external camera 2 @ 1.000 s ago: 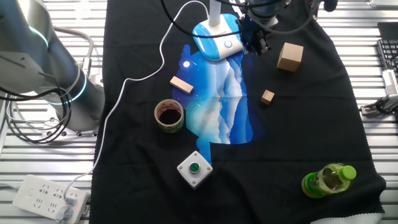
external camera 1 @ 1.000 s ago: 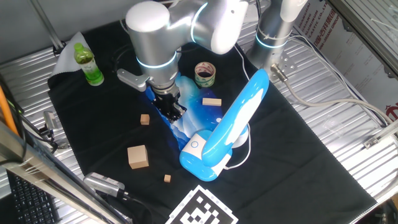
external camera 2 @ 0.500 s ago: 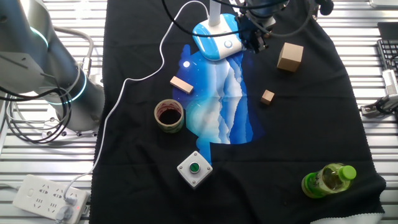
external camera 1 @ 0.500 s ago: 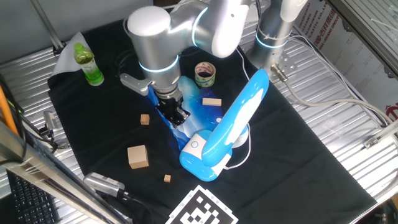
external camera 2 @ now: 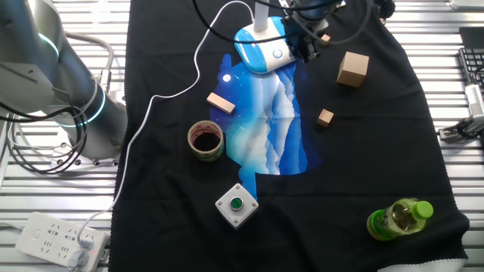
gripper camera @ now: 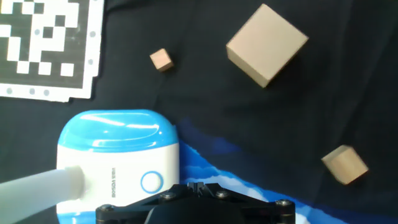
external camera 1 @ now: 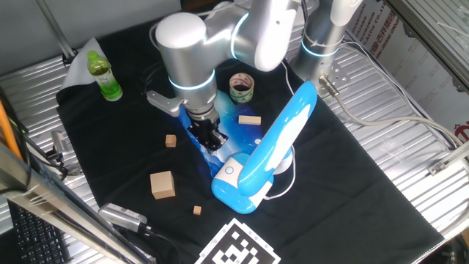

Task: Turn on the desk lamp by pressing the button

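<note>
The desk lamp point(external camera 1: 282, 136) stands on the black cloth, its blue and white base point(external camera 1: 236, 185) nearest the camera and its long oval arm folded up to the right. The button point(external camera 1: 229, 171) is a small ringed white disc on the base; it also shows in the other fixed view point(external camera 2: 277, 54) and in the hand view point(gripper camera: 151, 182). My gripper point(external camera 1: 212, 139) hangs just left of the base, a little above the cloth. In the hand view its fingertips point(gripper camera: 200, 186) touch each other, shut and empty, just right of the button.
A blue-white patterned sheet point(external camera 2: 268, 121) lies under the gripper. Wooden blocks point(external camera 1: 163, 183) point(external camera 1: 171, 140) point(external camera 1: 249, 120) lie around. A tape roll point(external camera 1: 241, 86), a green bottle point(external camera 1: 102, 73), a green push button box point(external camera 2: 237, 205) and a printed marker point(external camera 1: 238, 249) lie on the cloth.
My gripper has moved a little toward the lamp base and the button. The lamp and the other objects have not moved.
</note>
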